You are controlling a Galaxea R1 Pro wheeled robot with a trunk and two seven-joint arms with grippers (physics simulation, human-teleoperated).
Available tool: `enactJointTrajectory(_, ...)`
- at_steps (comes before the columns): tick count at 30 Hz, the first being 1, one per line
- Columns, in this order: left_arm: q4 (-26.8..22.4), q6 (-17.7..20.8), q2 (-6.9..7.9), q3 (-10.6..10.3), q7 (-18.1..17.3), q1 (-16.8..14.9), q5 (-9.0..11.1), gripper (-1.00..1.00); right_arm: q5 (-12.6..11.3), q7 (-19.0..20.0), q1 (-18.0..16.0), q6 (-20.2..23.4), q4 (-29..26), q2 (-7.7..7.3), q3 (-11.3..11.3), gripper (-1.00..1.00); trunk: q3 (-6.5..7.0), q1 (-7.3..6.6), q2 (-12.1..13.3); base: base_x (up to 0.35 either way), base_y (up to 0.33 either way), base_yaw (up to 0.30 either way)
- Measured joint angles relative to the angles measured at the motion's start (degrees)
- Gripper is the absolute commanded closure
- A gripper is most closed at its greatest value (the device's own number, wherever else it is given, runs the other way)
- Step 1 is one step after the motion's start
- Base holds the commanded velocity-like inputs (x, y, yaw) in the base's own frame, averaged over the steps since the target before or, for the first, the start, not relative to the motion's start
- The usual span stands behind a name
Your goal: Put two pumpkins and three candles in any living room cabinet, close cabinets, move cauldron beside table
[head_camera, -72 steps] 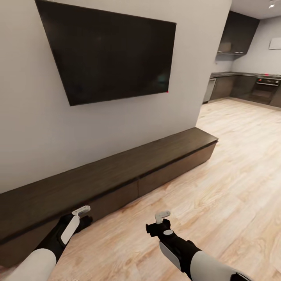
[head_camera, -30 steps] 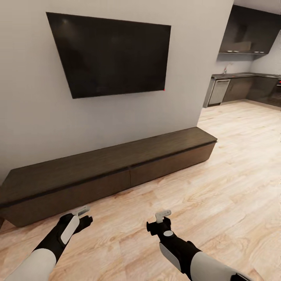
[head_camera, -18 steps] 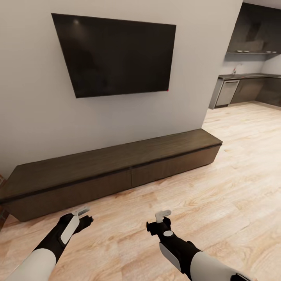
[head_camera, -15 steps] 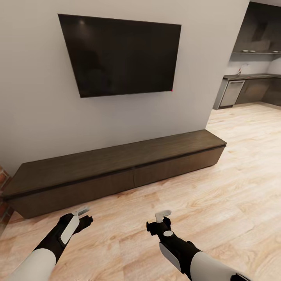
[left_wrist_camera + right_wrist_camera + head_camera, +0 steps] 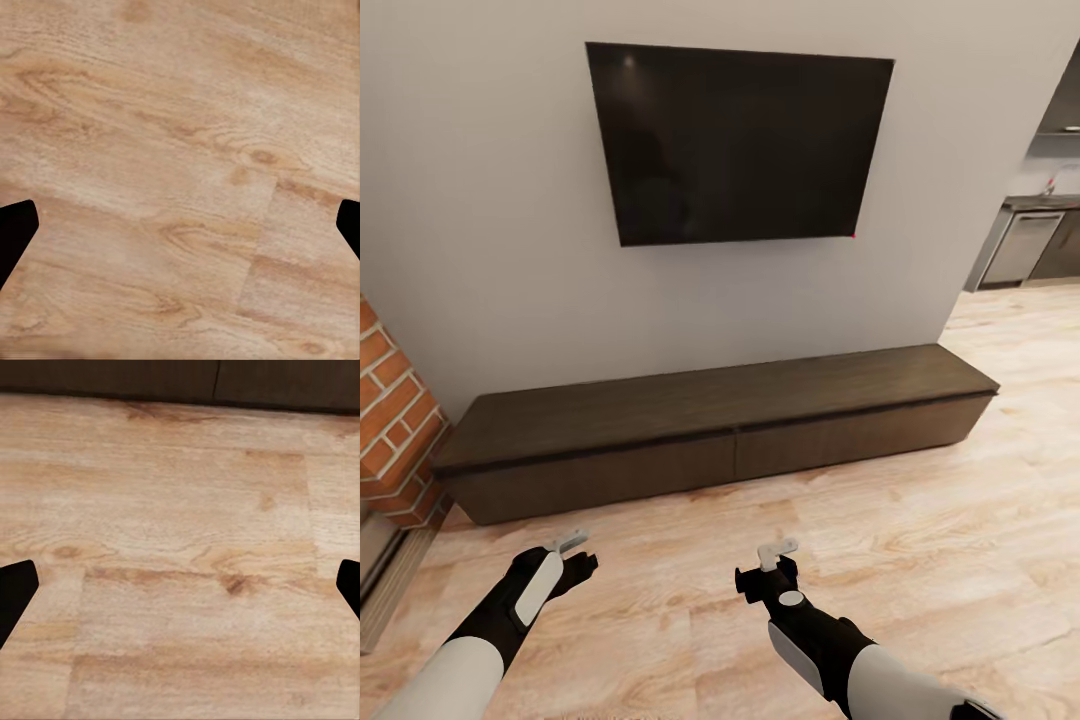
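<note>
Left hand [image 5: 573, 549] and right hand [image 5: 774, 556] hover over the wood floor [image 5: 920, 560], fingers apart, empty. Cabinet [image 5: 720, 430], drawers shut, lies at 12 o'clock, well apart, beneath the television [image 5: 740, 140].

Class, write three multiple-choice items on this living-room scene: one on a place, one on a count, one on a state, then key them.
1. Where does the black flat television hang?
A. on the grey wall above the long low dark-brown wooden cabinet
B. on the red brick column
C. on the floor

2. How many drawer fronts show on the cabinet?
A. one
B. two
C. five

3. What state are the drawers in?
A. both shut
B. one pulled out
C. both removed

Key: 1 A, the screen sits on the wall over the unit. 2 B, one seam splits the front. 3 A, the fronts lie flush, no pale interior showing.
</note>
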Motion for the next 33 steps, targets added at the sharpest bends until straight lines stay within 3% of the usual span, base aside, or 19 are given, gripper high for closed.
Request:
enactJointTrajectory(19,0.0,0.0,0.06,0.0,0.0,0.0,-0.1,-1.0,0.0,0.4,0.0,-0.5,0.0,-0.09,0.0,-1.0,0.0,-0.01,0.0,0.054,-0.028,0.273)
enactJointTrajectory(33,0.0,0.0,0.06,-0.1,-0.1,0.0,-0.4,-1.0,-0.2,0.6,0.0,-2.5,0.0,-0.11,-0.2,-1.0,0.0,0.0,0.0,0.105,-0.014,0.028)
